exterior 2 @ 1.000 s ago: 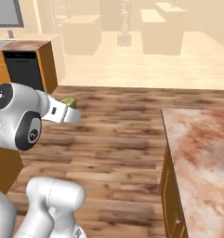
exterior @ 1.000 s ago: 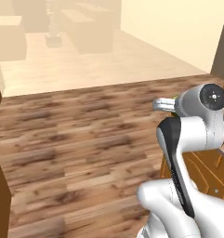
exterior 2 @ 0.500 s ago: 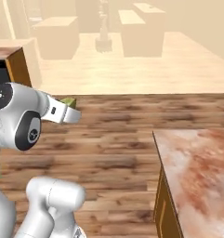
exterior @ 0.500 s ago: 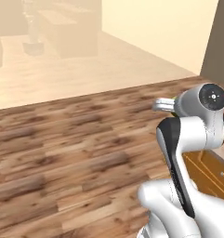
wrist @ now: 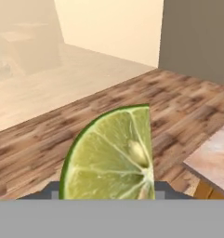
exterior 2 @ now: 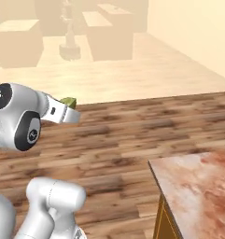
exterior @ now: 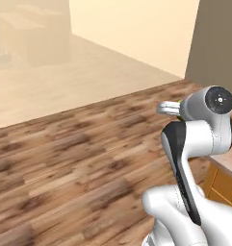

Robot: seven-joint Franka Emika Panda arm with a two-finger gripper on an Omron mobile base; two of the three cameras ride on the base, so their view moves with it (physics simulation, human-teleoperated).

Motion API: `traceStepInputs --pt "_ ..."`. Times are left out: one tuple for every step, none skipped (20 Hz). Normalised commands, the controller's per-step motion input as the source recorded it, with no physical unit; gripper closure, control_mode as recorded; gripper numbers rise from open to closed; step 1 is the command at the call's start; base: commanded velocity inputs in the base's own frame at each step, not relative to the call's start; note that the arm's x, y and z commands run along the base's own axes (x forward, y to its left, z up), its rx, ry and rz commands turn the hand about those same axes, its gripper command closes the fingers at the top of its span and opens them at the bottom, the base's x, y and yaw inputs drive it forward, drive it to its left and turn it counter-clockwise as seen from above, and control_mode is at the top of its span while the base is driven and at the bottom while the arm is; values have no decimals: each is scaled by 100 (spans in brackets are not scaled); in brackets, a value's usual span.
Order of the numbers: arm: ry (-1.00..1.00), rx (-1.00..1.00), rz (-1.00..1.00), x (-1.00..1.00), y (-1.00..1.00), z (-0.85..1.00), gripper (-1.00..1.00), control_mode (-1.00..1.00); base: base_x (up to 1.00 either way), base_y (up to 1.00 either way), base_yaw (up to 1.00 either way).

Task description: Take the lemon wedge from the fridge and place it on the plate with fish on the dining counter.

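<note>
The lemon wedge (wrist: 111,158), yellow-green with a pale cut face, sits clamped between my gripper's (wrist: 106,193) two dark fingertips (wrist: 52,193). In the right base view the lemon wedge (exterior 2: 68,101) peeks out at the end of the gripper (exterior 2: 70,111), held high over the wooden floor. The left base view shows the gripper (exterior: 166,107) with a sliver of the lemon wedge (exterior: 178,102) behind it. The fridge and the plate with fish are out of view. A counter (exterior 2: 198,186) with a reddish marbled top stands to my right; whether it is the dining counter I cannot tell.
Wooden floor (exterior: 74,163) stretches ahead and gives way to a pale room with hazy furniture (exterior 2: 109,28). A grey wall (exterior: 216,43) rises at the right. The marbled counter's corner (wrist: 215,158) lies low to the right of the hand, its orange front (exterior: 223,185) beside my arm.
The whole scene has slid leftward in both base views, so the base is turning. The dark cabinet at the left has left the view. The wedge stays held the same way.
</note>
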Motion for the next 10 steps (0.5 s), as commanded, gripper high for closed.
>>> traceStepInputs --pt "0 0 0 0 0 0 100 100 100 41 -35" --pt "0 0 0 0 0 0 100 100 100 43 -35" --pt "0 0 0 0 0 0 100 100 100 47 -37" --pt "0 0 0 0 0 0 100 100 100 47 -37" --pt "0 0 0 0 0 0 100 100 100 47 -38" --pt "0 0 0 0 0 0 100 100 100 48 -39" --pt "0 0 0 0 0 0 100 100 100 49 -40" --pt "0 0 0 0 0 0 100 100 100 49 -42" --pt "0 0 0 0 0 0 100 100 100 49 -44" --pt "0 0 0 0 0 0 100 100 100 50 -45"
